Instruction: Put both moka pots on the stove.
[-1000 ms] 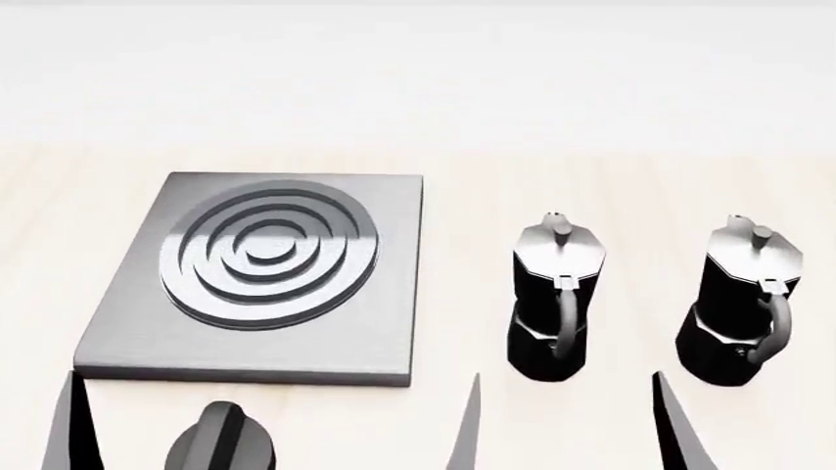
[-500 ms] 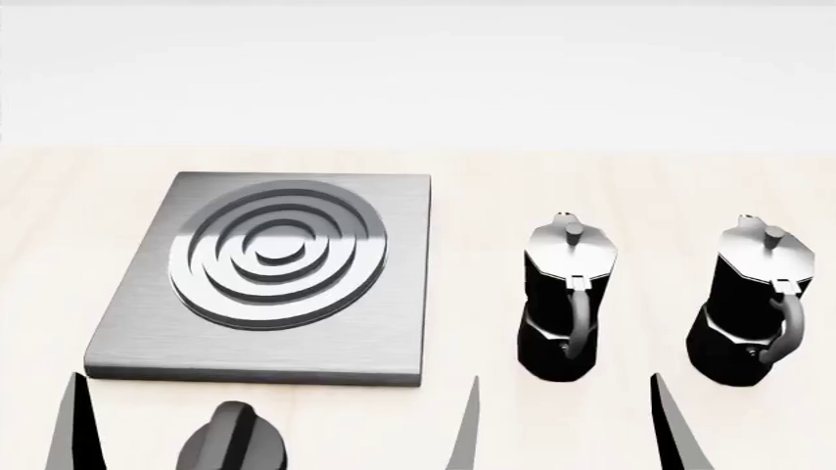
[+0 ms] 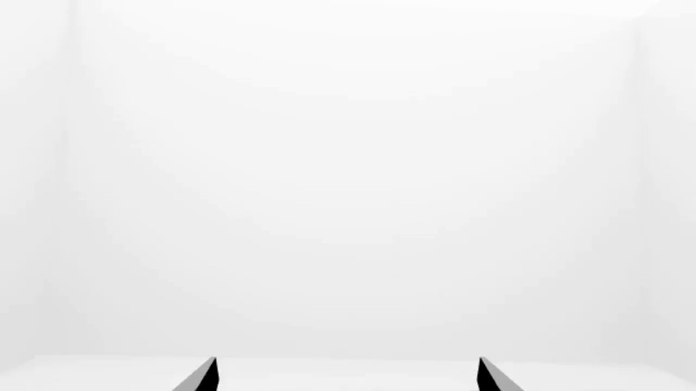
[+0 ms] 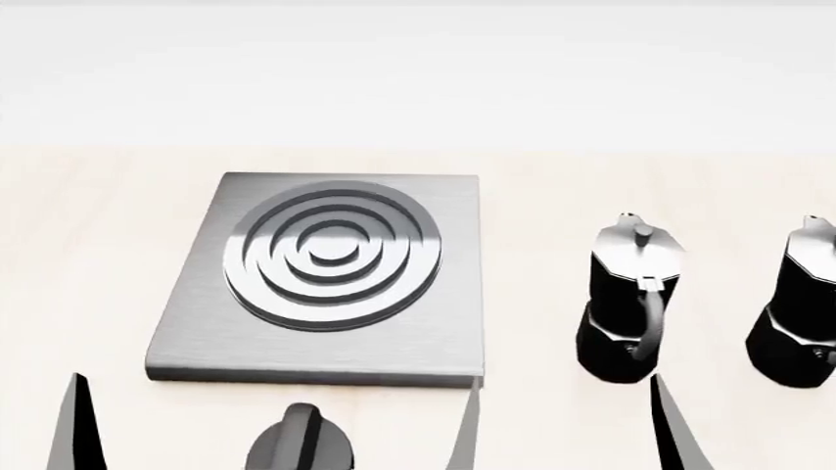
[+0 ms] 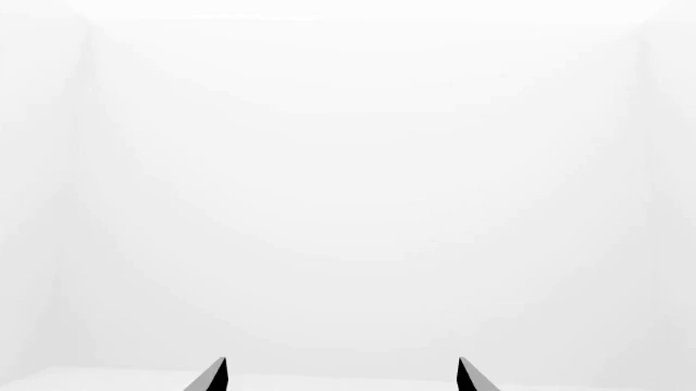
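The stove (image 4: pixel 209 343) is a flat grey plate with a ring burner, lying left of centre in the head view. Two moka pots stand upright on the table to its right, apart from it: the nearer one (image 4: pixel 629 304) and the farther one (image 4: pixel 800 313), which the view's right edge cuts. My left gripper (image 4: pixel 276 382) is open and empty, low at the front, its one visible finger left of the stove. It also shows open in the left wrist view (image 3: pixel 345 365). My right gripper (image 5: pixel 341 365) is open and empty; both fingers show at the bottom of the head view.
A low black round knob (image 4: pixel 303 446) sits in front of the stove, between my grippers. The pale wooden table (image 4: pixel 78 245) ends at a white wall behind. Both wrist views show only white background.
The whole scene has slid to the right in the head view, so the view has turned or moved left. The farther pot is now partly cut off. Both grippers keep their places in the picture.
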Motion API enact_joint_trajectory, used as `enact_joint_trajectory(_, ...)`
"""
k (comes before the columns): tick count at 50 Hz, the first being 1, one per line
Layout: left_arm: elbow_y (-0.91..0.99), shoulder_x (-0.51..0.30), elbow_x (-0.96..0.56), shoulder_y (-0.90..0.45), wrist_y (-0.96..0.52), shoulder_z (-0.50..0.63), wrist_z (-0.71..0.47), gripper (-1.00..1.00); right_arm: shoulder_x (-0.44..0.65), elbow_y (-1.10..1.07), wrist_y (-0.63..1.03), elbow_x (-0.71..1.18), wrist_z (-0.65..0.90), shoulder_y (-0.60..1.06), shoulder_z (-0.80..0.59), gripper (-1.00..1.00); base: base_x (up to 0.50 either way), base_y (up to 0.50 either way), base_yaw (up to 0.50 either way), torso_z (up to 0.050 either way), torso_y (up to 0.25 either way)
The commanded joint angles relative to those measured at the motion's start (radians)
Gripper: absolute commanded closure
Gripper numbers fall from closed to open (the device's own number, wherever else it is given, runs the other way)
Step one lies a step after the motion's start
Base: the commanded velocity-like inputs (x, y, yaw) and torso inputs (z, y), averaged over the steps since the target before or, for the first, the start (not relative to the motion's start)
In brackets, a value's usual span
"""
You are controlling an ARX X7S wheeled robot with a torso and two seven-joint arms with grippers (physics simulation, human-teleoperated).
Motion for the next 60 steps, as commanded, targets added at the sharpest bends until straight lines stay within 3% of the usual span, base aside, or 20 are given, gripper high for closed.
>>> enact_joint_trajectory(1, 0.000, -0.007, -0.003, -0.003, -0.001, 0.006, -0.008, -1.00, 0.007, 0.006, -0.005, 0.005, 0.008, 0.004, -0.004, -1.00, 0.00, 0.19, 0.00, 0.000, 0.000)
enact_joint_trajectory(22, 0.000, -0.018, -0.001, -0.007, -0.001, 0.018, -0.022, -1.00, 0.017, -0.020, 0.065, 0.021, 0.026, 0.040, 0.000, -1.00, 0.00, 0.07, 0.00, 0.000, 0.000)
enact_joint_trajectory(31, 0.013, -0.025, -0.007, -0.006, -0.007, 0.018, -0.029, -1.00, 0.022, -0.106, 0.301, 0.006, 0.012, 0.189, -0.017, -1.00, 0.00, 0.00, 0.00, 0.000, 0.000)
enact_joint_trajectory(41, 0.004, -0.029, -0.014, -0.007, 0.002, 0.015, -0.034, -1.00, 0.002, -0.131, 0.594, 0.236, -0.013, 0.391, 0.177, -1.00, 0.00, 0.00, 0.00, 0.000, 0.000)
enact_joint_trajectory(50, 0.018, -0.036, -0.023, -0.012, -0.014, 0.013, -0.043, -1.00, 0.049, -0.097, 0.821, 0.332, -0.035, 0.564, 0.263, -1.00, 0.00, 0.00, 0.00, 0.000, 0.000)
enact_joint_trajectory(60, 0.014, -0.040, -0.024, -0.015, -0.013, 0.017, -0.047, -1.00, 0.113, 0.098, 0.836, 0.373, -0.131, 0.621, 0.302, -1.00, 0.00, 0.00, 0.00, 0.000, 0.000)
